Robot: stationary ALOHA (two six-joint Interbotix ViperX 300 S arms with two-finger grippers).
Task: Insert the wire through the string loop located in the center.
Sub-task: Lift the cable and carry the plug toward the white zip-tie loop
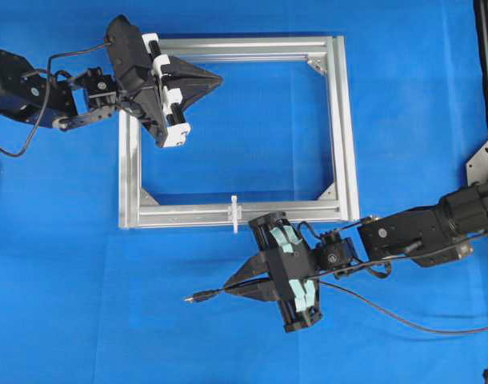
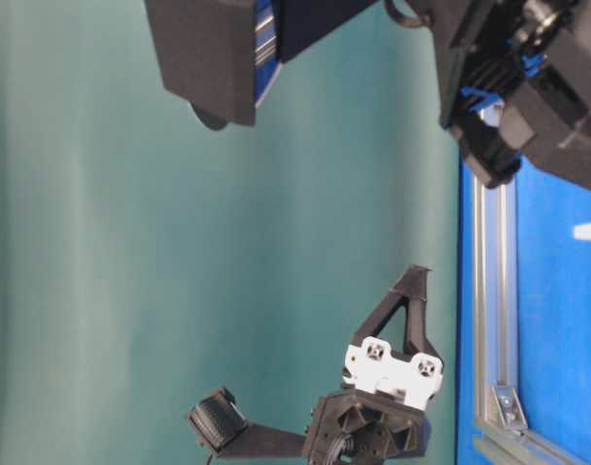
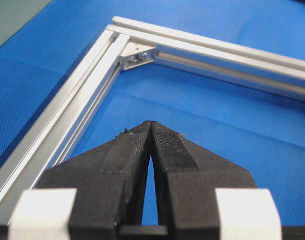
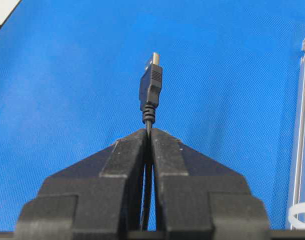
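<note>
The right gripper [image 1: 228, 286] is pinching the wire [image 1: 388, 314] just behind its plug tip [image 1: 198, 298], jaws clamped on the thin black cable, so the plug is sticking out past the fingertips and pointing left over the blue mat [image 1: 68, 280]; the rest of the wire is trailing off to the right edge of the overhead view. The right wrist view is showing the plug [image 4: 151, 89] held straight ahead of the closed fingers [image 4: 130, 165], with a small metal tip at its end. The string loop [image 1: 234, 214] is standing as a short white strip on the near bar of the aluminium frame [image 1: 340, 128], beyond and slightly right of the plug, apart from it. The left gripper [image 1: 216, 79] is hovering over the far-left corner of the frame, jaws pressed together on nothing. Judging from this, the pick-up is done and the aiming step is in hand: the plug is pointing sideways rather than at the loop. The next move is calling for turning the wrist so the plug is facing the loop's opening, lining it up, then feeding it through slowly, since the loop is tiny and looks easily pushed aside.
</note>
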